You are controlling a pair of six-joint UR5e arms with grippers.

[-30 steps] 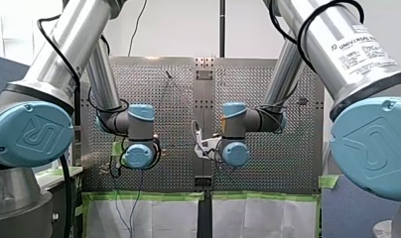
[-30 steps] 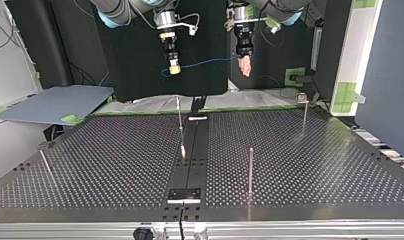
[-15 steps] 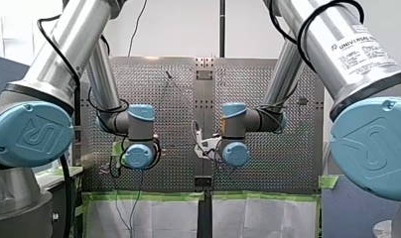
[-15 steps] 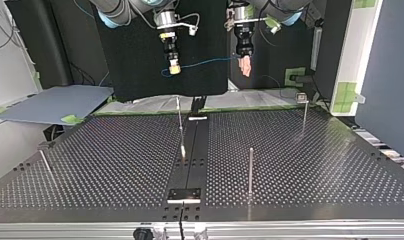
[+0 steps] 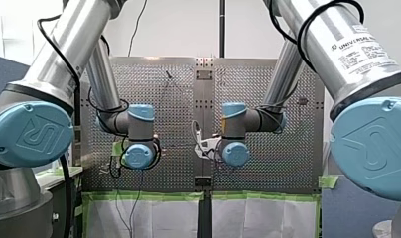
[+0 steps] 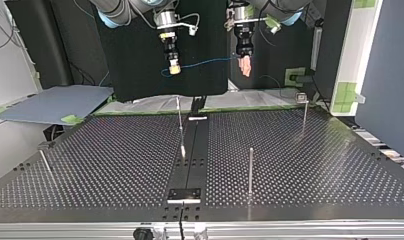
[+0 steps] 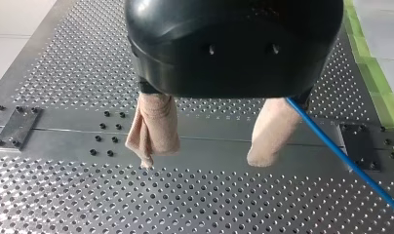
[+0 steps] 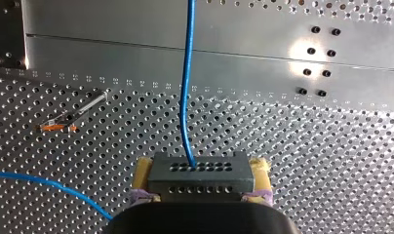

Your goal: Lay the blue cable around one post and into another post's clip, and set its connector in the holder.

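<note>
In the right wrist view my right gripper (image 8: 201,170) is shut on a black perforated connector (image 8: 201,179) between its yellow pads. The blue cable (image 8: 185,87) leaves the connector and runs ahead over the plate. In the top view the cable (image 6: 205,63) spans from my right gripper (image 6: 174,69) to my left gripper (image 6: 245,67), both high above the table's far edge. In the left wrist view my left gripper (image 7: 205,158) is open, with beige-wrapped fingers (image 7: 153,129) well apart. The cable (image 7: 341,156) passes along the outer side of one finger, not between them.
Thin metal posts stand on the perforated table: a leaning one (image 6: 180,125) near the middle strip, one (image 6: 250,170) nearer the camera, a clip-topped one (image 6: 304,112) at the right, a short one (image 6: 45,161) at the left. A dark plate (image 6: 185,194) sits on the strip.
</note>
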